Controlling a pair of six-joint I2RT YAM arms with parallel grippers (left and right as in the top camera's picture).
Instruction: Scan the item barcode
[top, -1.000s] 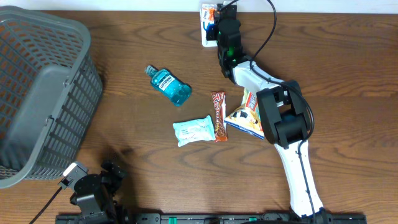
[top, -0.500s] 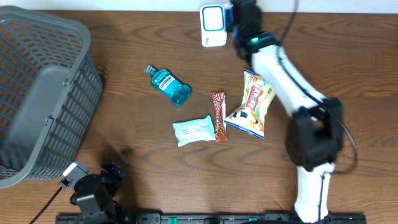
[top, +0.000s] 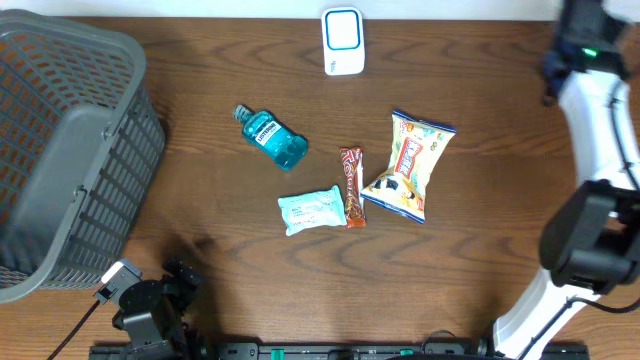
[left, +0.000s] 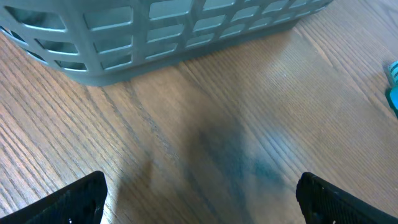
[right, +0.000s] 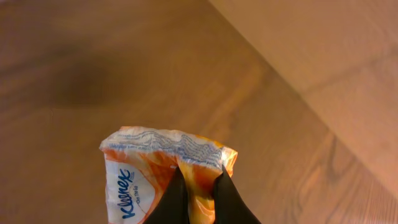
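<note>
The right gripper (right: 200, 179) is clenched on an orange and white Kleenex pack (right: 149, 165). Its 2 dark fingers (right: 171, 202) pinch the pack's right half at the bottom centre of the right wrist frame. The crimped top edge stands above the fingertips, and the printed face spreads out to their left. The pack hangs clear of the table (right: 93, 62).

From overhead, the right arm reaches into the upper right corner. The pack itself cannot be made out there. The white scanner (top: 342, 40) sits at the top centre, well apart from that arm.

The left gripper (left: 199, 199) is released. Its 2 fingertips sit wide apart in the lower corners of the left wrist frame, over bare wood, with nothing between them. The grey basket (left: 155, 31) fills the top of that frame.
</note>
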